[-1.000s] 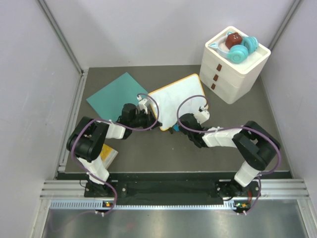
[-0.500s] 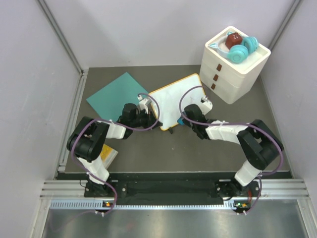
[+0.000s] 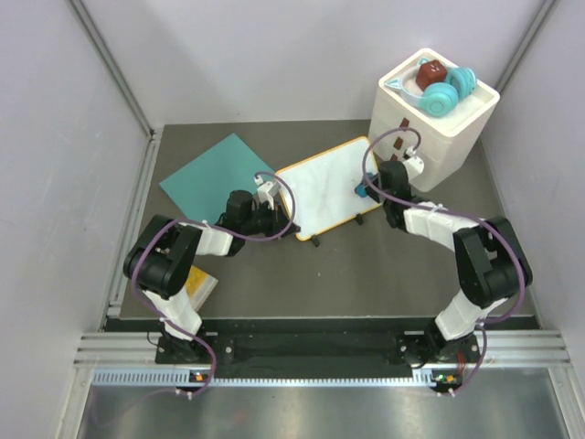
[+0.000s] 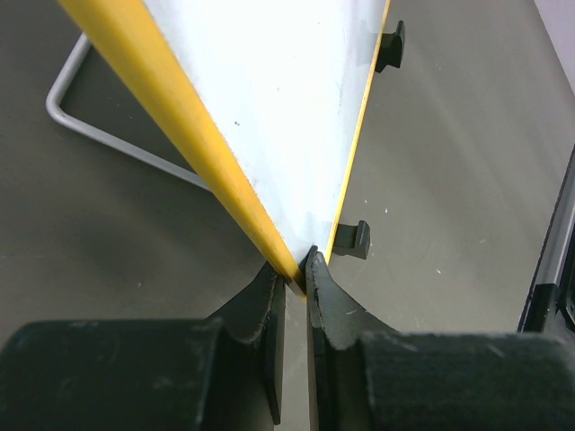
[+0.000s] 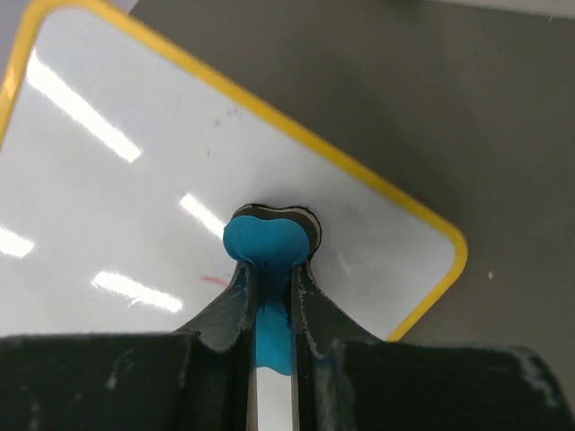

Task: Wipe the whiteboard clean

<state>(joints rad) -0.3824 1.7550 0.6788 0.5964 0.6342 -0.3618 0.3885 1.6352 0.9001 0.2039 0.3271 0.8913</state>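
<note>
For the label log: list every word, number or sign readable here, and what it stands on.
None can be read.
The whiteboard bears only a faint red stroke, no letters.
The blue eraser shows no print.
The dark red tabs on the white drawer unit are too small to tell.

Around right tool (image 5: 269, 260), clamped on blue eraser (image 5: 268, 241): white drawer unit (image 3: 430, 137) close on its right; whiteboard (image 3: 320, 187) beneath and to its left; bare worktop (image 3: 366, 265) open in front of it; left tool (image 4: 292, 269) pinches the board corner, flat teal sheet (image 3: 206, 178) on its left.
</note>
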